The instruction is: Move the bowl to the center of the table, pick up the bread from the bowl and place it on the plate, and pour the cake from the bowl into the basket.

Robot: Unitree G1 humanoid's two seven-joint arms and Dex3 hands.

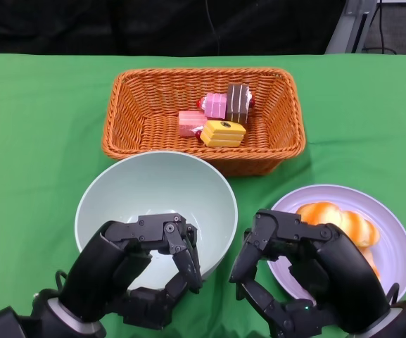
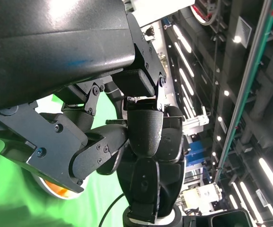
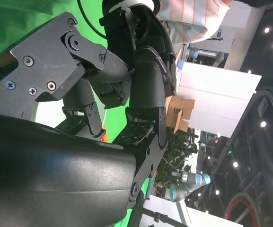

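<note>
The task looks all but done: the bowl (image 1: 155, 199) sits empty at lower centre, the cake pieces (image 1: 221, 116) lie in the basket (image 1: 203, 144) at upper centre, and the bread (image 1: 338, 224) rests on the plate (image 1: 385, 232) at lower right. Next probably calls only for drawing both arms back. The left hand (image 1: 136, 271) hovers over the bowl's near rim with fingers curled in, holding nothing; whether it touches the rim I cannot tell. The right hand (image 1: 305, 271) is likewise curled and empty, over the plate's near edge.

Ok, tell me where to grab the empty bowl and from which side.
Take the bowl by its thin near rim, coming from the robot's side with the left hand: it sits upright and open, the basket crowds its far edge, and the plate lies to its right.
</note>
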